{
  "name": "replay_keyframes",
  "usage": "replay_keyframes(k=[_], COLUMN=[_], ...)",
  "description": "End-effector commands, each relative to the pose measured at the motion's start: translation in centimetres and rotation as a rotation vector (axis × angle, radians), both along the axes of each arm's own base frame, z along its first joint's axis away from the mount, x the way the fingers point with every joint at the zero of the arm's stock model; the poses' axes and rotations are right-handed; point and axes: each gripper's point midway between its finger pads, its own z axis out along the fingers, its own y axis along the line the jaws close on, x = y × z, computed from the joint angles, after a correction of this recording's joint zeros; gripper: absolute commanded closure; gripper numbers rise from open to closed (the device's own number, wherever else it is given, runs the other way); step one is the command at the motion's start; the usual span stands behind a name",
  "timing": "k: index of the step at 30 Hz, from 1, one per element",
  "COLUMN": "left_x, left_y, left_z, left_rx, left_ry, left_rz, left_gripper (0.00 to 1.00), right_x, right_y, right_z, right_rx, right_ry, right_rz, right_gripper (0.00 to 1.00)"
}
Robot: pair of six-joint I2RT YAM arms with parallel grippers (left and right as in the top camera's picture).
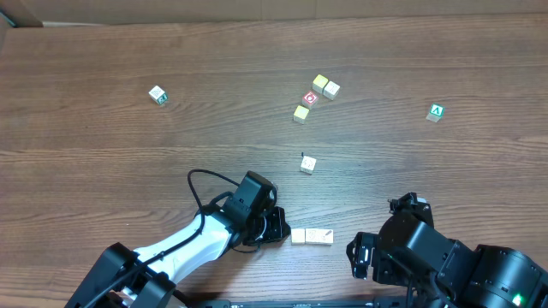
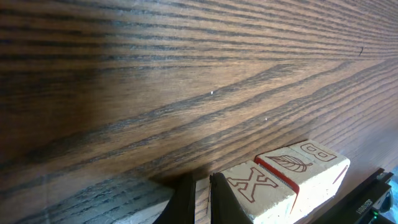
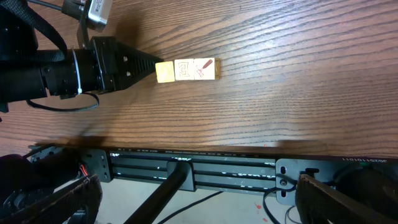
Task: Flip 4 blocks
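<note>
Left claw (image 1: pixel 282 231) shut, empty, tip against block row (image 1: pixel 312 236), lower centre. Right claw (image 1: pixel 383 231) wide open, empty, lower right.

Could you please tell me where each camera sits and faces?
Overhead: above the table, looking straight down; left arm and right arm at its near edge.
Left wrist: low over the wood, looking along it; shut left gripper beside the row of blocks.
Right wrist: raised, looking down at the near edge; open right gripper at the bottom.
Shared: all three show that row.
</note>
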Motion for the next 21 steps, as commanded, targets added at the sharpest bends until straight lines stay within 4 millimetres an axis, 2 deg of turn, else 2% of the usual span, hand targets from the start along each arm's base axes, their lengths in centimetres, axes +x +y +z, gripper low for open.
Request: replay_keyframes(k=[1,21], left_x=[0.01,0.26], left_y=[0.08,0.23], left_z=[-0.42,-0.49], left_rx=[0.007,0.015], left_ry=[0.006,0.008], left_rz=[0.001,0.030], left_gripper=[0.96,0.96], right_x=[0.14,0.13], right_y=[0.15,0.14], right_z=[0.56,0.56], right_rx=[0.017,0.017], right_ry=[-0.019,-0.019], right_rz=[0.004,0.004], right_gripper=[0.00,0.00])
